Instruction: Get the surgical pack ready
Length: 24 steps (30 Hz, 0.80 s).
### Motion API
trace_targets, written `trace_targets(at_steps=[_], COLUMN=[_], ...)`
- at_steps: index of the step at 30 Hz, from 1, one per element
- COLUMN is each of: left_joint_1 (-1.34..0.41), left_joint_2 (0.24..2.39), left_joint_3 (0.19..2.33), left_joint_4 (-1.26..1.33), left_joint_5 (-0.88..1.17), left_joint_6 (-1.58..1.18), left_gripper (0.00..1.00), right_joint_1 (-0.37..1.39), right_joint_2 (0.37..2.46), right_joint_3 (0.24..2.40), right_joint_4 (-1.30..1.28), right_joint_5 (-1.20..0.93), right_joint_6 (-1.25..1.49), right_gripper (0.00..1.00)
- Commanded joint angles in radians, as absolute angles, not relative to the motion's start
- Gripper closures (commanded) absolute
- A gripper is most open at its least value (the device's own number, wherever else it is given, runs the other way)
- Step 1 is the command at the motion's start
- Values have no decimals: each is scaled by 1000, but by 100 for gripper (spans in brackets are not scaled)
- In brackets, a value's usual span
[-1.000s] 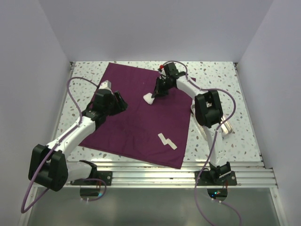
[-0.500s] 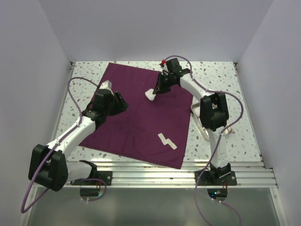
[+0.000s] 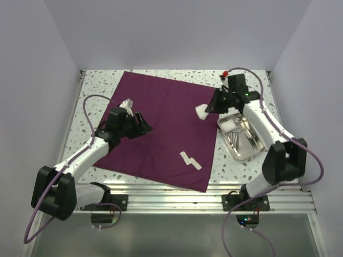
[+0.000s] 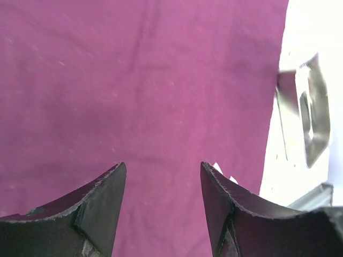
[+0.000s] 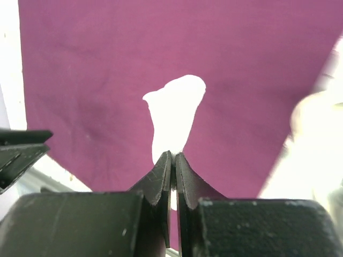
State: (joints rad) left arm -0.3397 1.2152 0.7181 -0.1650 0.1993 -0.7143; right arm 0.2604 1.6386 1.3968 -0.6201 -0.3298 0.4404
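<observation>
Top view: the dark purple cloth [image 3: 161, 123] of the surgical pack lies spread flat on the bench [image 3: 241, 80]. The right gripper [image 3: 207, 110] is clenched on a white gauze piece [image 3: 201, 112], which hangs above the cloth just inside its right edge, near the metal tray [image 3: 257, 151] that holds the clamps [image 3: 239, 137]. A second gauze strip [image 3: 189, 159] lies near the cloth's near-right corner. The left gripper [image 3: 143, 124] hovers released over the cloth's left half, holding nothing. Step in hand, by judgement — loading the tray: carry the gauze right, off the cloth, to the metal tray, lower it to contact before letting go, and keep it inside the tray, with the other gauze and the tools.
</observation>
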Motion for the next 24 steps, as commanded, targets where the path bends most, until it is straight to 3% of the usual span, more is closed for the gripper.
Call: trace_targets(at_steps=[1,7,24], left_joint_1=[-331,-331,-333], left_joint_2=[1187,1201,1253], left_joint_3=[696,704,746], left_joint_4=[-89,-84,-78], left_joint_5=[319,385,417], left_joint_6=[-712,-692,-670], left_gripper=[38,38,38], right_joint_1=[139,-75,-314], right_joint_2=[1484,1378,1595], right_joint_3=[1263,1068,1015], right_joint_4=[-632,-579,-413], right_joint_5=[-270,-308,-535], right_joint_6=[422,403,333], right_gripper=[100,100,100])
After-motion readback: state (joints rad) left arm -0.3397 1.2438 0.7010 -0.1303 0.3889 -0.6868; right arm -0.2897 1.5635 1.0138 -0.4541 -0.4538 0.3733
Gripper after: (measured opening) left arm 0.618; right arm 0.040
